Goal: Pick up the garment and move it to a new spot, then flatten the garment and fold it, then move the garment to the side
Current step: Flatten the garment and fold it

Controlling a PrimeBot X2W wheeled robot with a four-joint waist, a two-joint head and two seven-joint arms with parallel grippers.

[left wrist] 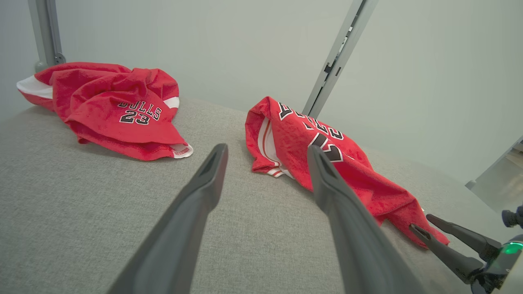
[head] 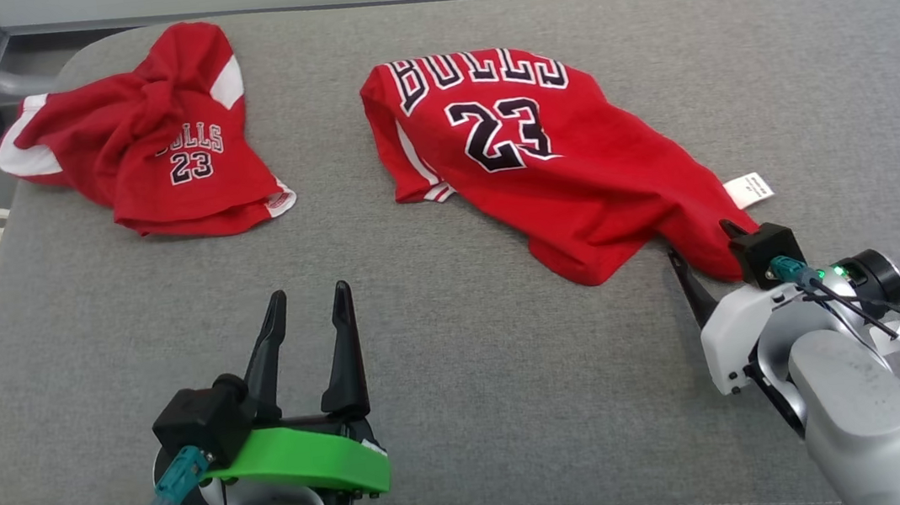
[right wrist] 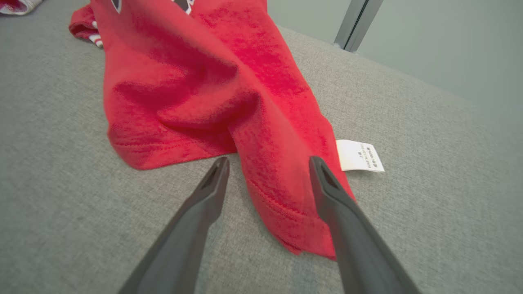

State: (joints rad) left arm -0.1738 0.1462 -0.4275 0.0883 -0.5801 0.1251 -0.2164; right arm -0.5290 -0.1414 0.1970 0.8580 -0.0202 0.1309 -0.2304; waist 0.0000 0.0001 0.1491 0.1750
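Grey fabric counter (head: 515, 380): red jersey (head: 524, 159) lies rumpled centre-right, number 23 up. Right pincer (right wrist: 267, 163) spread wide, fingers straddling its near hem corner. Left pincer (head: 311, 298) parted over bare counter. Second crumpled jersey (head: 150, 151) far left.

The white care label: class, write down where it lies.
In the head view, the white care label lies on the grey cushion at the right, poking out from the hem of the right-hand jersey, just beyond the right gripper.
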